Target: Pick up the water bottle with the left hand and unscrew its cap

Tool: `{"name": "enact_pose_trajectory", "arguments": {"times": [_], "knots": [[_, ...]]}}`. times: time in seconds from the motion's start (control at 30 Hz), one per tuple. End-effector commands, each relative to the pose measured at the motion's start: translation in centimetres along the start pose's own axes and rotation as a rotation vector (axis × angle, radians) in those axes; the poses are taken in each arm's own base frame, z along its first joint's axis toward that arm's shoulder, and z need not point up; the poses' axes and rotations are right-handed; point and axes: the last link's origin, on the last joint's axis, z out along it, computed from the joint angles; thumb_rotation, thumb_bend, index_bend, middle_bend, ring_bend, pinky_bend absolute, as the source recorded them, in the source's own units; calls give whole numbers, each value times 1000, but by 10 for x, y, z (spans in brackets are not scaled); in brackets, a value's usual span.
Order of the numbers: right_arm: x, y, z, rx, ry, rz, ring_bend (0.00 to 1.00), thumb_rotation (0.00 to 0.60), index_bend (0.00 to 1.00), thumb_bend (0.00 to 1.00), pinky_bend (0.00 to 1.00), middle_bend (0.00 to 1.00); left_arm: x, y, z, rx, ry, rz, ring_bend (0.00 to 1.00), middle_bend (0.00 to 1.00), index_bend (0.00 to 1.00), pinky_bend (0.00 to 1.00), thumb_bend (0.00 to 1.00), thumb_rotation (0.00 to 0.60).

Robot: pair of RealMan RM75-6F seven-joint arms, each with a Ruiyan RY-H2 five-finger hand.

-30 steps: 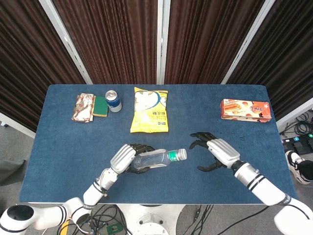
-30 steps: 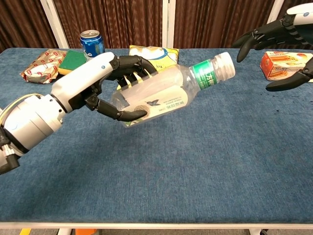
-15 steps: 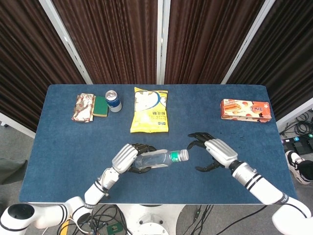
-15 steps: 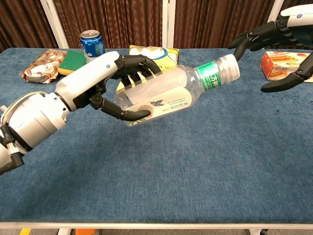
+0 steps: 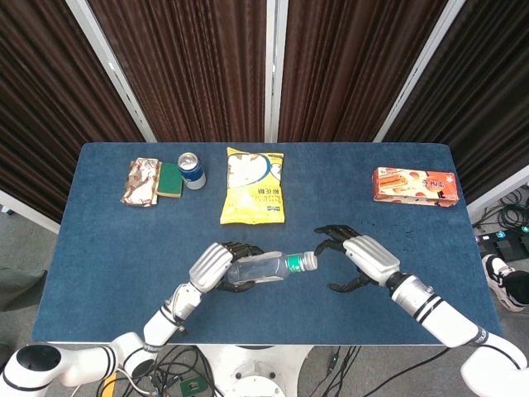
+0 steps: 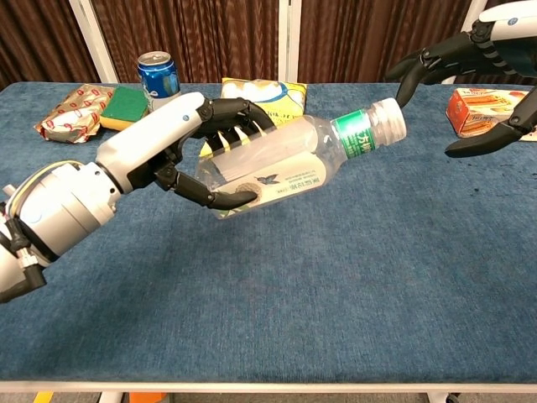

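My left hand (image 5: 213, 266) (image 6: 168, 143) grips a clear water bottle (image 5: 266, 268) (image 6: 289, 161) around its body and holds it above the table, lying nearly level. Its green label and white cap (image 5: 308, 260) (image 6: 389, 117) point toward the right. My right hand (image 5: 360, 255) (image 6: 470, 75) hovers just past the cap with fingers spread and curved, holding nothing. Its fingertips are close to the cap, and I cannot tell whether they touch it.
On the blue table (image 5: 107, 240) lie a yellow snack bag (image 5: 254, 185) (image 6: 264, 91), a blue can (image 5: 192, 170) (image 6: 157, 73), a green sponge (image 5: 170, 179), a wrapped packet (image 5: 142, 181) and an orange biscuit box (image 5: 414, 185) (image 6: 487, 109) at the far right.
My right hand has moved left toward the bottle's cap. The left hand has barely moved the bottle and keeps its hold.
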Motion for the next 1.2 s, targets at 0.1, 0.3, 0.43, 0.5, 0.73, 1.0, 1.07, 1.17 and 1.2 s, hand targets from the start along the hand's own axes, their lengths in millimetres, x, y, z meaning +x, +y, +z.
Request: {"name": "enact_pose_trajectory", "arguments": {"times": [0.1,0.3,0.43,0.5,0.73,1.0,1.07,1.17,1.2], "knots": [[2,5,2,-13,16,9,0,600,300,101,0,68,1,2,-1,-12,8,-6,448,488,484,520,350,600],[-2,5,7,-24,-14,5,0,600,274,101,0,60,2,5,1,-31,8,10,448,488,484,513,350,600],[-4,2,7,-12,-19,1,0,600,272,101,0,60,2,5,2,-27,7,12,448,488,484,512,350,600],[-3,0,6,-5,-18,-1,0,600,272,101,0,60,2,5,2,-24,7,12,448,488,484,512,350,600],[-2,-3,3,14,-6,-1,0,600,272,101,0,61,0,5,2,-21,4,11,448,488,484,512,350,600],[0,-7,-3,36,10,-14,0,600,272,101,0,61,-1,4,2,-19,-1,4,448,488,483,512,350,600],[1,-6,-3,32,15,-17,0,600,272,101,0,61,-1,5,1,-26,0,6,448,488,484,512,350,600],[0,0,-1,9,11,-15,0,600,272,101,0,61,1,7,2,-37,7,11,448,488,484,512,350,600],[-1,1,0,4,7,-15,0,600,272,101,0,61,1,8,2,-39,9,11,448,488,484,512,350,600]]}}
